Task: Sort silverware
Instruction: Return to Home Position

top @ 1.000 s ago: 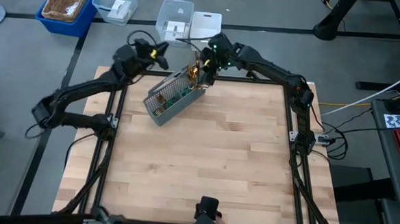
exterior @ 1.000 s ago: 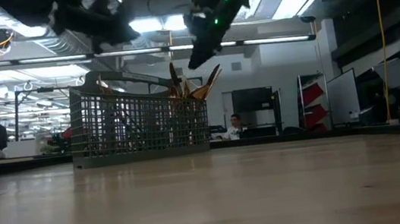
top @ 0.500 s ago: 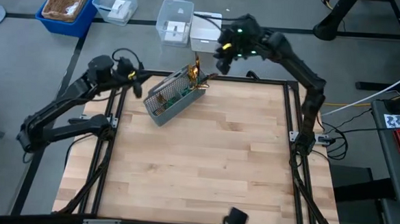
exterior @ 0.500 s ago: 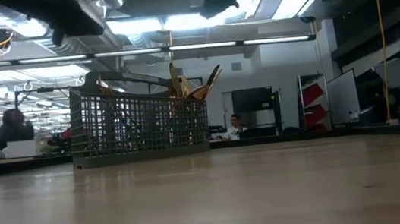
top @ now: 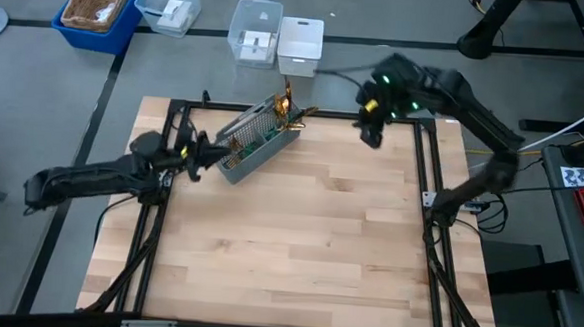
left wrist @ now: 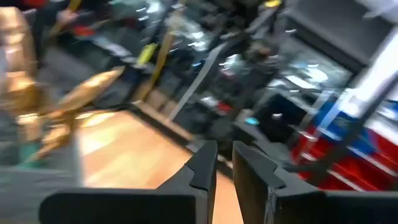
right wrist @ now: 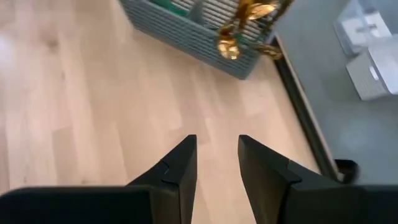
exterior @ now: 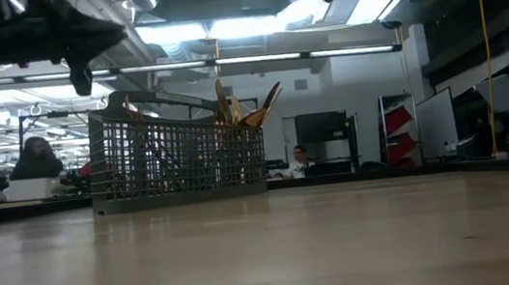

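A grey mesh caddy (top: pixel 253 141) stands slantwise near the table's far left edge, resting on its flat base (exterior: pixel 174 162). The silverware (top: pixel 287 105) sticks up out of the caddy's far end, gold heads fanned upward (exterior: pixel 241 110), teal handles down inside. My left gripper (top: pixel 201 151) hovers beside the caddy's near-left end with a narrow gap between its fingers (left wrist: pixel 224 155). My right gripper (top: pixel 367 135) hangs in the air to the right of the caddy, near the far edge, fingers apart (right wrist: pixel 216 146) and empty. Its wrist view looks down on the caddy (right wrist: pixel 186 28) and the gold heads (right wrist: pixel 242 25).
Beyond the far edge, on the floor, stand a blue bin (top: pixel 95 8), two clear plastic boxes (top: pixel 170 2) (top: pixel 254 31) and a white box (top: pixel 301 39). A black frame (top: pixel 427 161) borders the table. Bare wood (top: pixel 298 244) spreads across the middle and near side. People sit far back in the room (exterior: pixel 35 160).
My right gripper has drawn away from the caddy's far end, moving up and toward the table's right edge. My left gripper has swung from behind the caddy out to the left, then back toward the near edge beside the caddy's near-left end. Caddy and silverware have stayed put.
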